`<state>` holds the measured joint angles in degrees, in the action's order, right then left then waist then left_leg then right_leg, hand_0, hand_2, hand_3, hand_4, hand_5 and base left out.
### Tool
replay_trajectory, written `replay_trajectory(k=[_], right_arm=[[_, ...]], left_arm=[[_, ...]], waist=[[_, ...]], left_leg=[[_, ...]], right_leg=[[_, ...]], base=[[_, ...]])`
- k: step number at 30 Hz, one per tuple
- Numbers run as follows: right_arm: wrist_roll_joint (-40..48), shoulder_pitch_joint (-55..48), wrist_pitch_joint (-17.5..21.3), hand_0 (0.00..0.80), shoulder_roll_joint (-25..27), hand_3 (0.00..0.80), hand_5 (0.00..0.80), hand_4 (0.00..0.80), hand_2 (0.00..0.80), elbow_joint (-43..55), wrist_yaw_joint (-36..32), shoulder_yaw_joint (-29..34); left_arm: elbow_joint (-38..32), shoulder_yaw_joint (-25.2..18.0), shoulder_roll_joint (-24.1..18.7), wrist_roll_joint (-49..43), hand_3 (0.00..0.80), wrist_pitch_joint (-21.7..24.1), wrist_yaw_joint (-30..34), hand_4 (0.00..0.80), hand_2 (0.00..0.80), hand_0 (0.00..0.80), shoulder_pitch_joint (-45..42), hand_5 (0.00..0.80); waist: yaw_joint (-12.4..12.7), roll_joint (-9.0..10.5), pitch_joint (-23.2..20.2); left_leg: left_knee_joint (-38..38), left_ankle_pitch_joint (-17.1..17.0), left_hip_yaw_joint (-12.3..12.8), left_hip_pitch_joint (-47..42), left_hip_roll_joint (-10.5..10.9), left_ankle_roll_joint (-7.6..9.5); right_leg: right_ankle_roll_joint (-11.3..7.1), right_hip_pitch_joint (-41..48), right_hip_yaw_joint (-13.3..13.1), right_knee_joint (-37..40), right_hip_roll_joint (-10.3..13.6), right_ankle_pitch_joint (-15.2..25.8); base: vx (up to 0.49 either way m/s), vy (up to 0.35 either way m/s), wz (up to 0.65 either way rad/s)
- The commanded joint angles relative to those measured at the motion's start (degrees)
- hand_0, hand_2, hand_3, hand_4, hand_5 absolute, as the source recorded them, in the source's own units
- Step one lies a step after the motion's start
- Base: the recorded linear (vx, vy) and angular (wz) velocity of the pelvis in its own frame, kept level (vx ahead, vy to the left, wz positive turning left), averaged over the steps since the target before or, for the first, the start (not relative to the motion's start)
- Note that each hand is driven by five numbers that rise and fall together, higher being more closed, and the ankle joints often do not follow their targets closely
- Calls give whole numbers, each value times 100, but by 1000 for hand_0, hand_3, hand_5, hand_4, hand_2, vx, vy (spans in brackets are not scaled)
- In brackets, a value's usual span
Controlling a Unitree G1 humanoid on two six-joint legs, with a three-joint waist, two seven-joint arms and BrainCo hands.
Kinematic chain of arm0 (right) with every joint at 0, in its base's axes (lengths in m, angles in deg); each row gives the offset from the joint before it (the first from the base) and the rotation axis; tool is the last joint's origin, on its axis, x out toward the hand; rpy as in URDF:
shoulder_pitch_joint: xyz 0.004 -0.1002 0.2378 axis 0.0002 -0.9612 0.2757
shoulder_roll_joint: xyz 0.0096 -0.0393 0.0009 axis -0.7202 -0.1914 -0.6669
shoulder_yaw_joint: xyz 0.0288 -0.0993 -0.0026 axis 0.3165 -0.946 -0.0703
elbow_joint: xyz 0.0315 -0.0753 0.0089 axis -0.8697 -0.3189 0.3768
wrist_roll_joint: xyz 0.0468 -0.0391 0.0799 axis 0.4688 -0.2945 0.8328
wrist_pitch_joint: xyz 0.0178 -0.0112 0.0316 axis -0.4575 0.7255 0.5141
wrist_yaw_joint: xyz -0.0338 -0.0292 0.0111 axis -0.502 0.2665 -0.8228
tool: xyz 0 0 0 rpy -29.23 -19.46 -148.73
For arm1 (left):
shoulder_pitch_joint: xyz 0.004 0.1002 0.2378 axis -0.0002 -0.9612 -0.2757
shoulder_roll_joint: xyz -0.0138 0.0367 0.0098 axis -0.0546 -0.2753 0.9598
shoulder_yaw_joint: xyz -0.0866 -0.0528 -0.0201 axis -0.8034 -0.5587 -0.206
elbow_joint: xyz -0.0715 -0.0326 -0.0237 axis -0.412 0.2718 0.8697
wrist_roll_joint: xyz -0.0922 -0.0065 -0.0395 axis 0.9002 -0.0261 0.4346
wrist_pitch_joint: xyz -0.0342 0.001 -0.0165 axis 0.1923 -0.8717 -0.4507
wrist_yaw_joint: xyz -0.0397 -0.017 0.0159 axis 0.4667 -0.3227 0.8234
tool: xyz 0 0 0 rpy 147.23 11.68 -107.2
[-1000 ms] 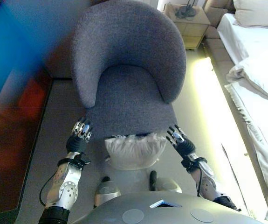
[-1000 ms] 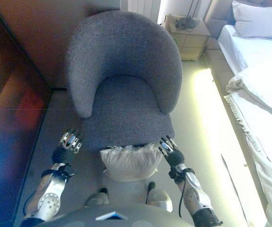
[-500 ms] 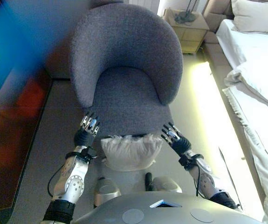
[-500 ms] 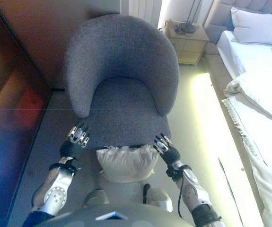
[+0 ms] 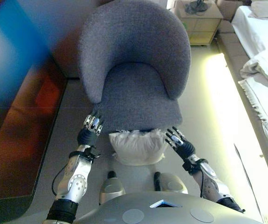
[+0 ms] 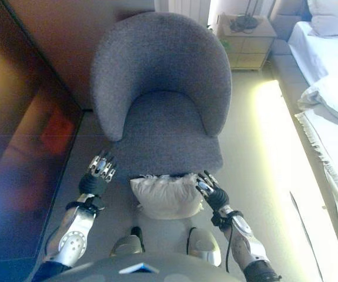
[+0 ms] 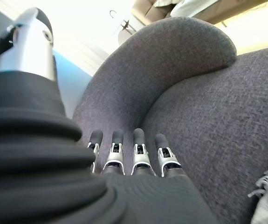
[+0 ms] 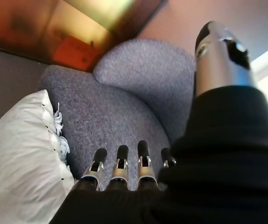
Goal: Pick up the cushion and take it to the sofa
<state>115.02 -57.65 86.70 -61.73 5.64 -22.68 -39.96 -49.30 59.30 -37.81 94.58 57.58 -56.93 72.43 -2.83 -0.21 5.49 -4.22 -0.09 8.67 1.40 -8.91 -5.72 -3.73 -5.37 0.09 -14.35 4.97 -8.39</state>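
A white fringed cushion lies on the floor against the front edge of a grey tub armchair. My left hand is open to the left of the cushion, a small gap away, by the chair's front left corner. My right hand is open at the cushion's right end, very close to it. In the right wrist view the cushion sits beside my straight fingers. In the left wrist view only its fringe shows past my straight fingers. Neither hand holds anything.
A dark glossy cabinet front runs along the left. A bed with white bedding is at the right, a wooden nightstand behind the chair. Pale floor lies between chair and bed.
The camera has shifted, so the whole scene sits further right. Over the last second both hands have come in closer to the cushion's two ends, the left hand most.
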Motion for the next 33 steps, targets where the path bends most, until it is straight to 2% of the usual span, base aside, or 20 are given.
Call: replay_trajectory(k=[1, 7, 11, 20, 23, 25, 26, 29, 33], right_arm=[[61, 209, 296, 0, -170, 0, 0, 0, 0, 575, 21, 59], [16, 334, 241, 0, -287, 0, 0, 0, 0, 551, 63, 20], [33, 397, 257, 0, -339, 0, 0, 0, 0, 483, 94, 31], [165, 397, 401, 0, -404, 0, 0, 0, 0, 366, 194, 123], [152, 397, 482, 0, -445, 0, 0, 0, 0, 369, 219, 127], [142, 362, 478, 0, -446, 0, 0, 0, 0, 365, 177, 123], [135, 342, 437, 0, -435, 0, 0, 0, 0, 408, 150, 114], [93, 374, 448, 0, -430, 0, 0, 0, 0, 354, 23, 58], [150, 552, 453, 0, -428, 0, 0, 0, 0, 299, 36, 56]], left_arm=[[-99, -14, -277, -6, 0, 300, 1, 0, 0, 0, 393, 0], [-114, -104, -338, -311, 0, 301, -111, 0, 0, 0, 311, 0], [-91, -147, -372, -320, 0, 281, -52, 0, 0, 0, 219, 0], [-49, -206, -434, -399, 0, 210, 124, 0, 0, 0, 115, 0], [-64, -179, -426, -410, 0, 258, 153, 0, 0, 0, 82, 0], [-53, -207, -451, -469, 0, 307, 161, 0, 0, 0, 33, 0], [-67, -255, -468, -473, 0, 303, 163, 0, 0, 0, 23, 0], [-159, -428, -564, -400, 0, 210, 142, 0, 0, 0, 89, 0], [-118, -459, -629, -450, 0, 238, 106, 0, 0, 0, 215, 0]], waist=[[-79, 148, -139], [67, 213, -212], [172, 259, -255], [317, 344, -234], [368, 272, -141], [364, 161, -59], [367, 146, -33], [427, 181, 31], [333, 354, 154]], left_leg=[[-194, -87, -184, 524, 42, 98], [-110, 55, -75, 337, 218, 266], [-15, 100, -66, 283, 326, 361], [-121, 263, -151, 377, 590, 591], [-67, 341, -97, 315, 692, 797], [1, 369, -47, 167, 675, 817], [2, 384, -30, 120, 679, 801], [-47, 434, -3, 79, 674, 676], [-271, 600, -72, 86, 538, 412]], right_leg=[[-317, 862, 151, 639, 332, 181], [-521, 926, 325, 609, 567, 307], [-600, 918, 414, 557, 633, 413], [-622, 725, 466, 171, 739, 681], [-597, 234, 743, -979, 941, 1129], [-507, -128, 830, -1729, 936, 1199], [-471, -221, 869, -1809, 971, 1206], [-482, -214, 1021, -1282, 1287, 1422], [-737, -80, 759, 448, 1568, 1819]], base=[[73, 120, 2], [81, 98, -1], [51, 82, -1], [13, 68, 2], [-12, 167, -6], [47, 171, -27], [71, 77, -29], [73, -75, -23], [142, -277, -2]])
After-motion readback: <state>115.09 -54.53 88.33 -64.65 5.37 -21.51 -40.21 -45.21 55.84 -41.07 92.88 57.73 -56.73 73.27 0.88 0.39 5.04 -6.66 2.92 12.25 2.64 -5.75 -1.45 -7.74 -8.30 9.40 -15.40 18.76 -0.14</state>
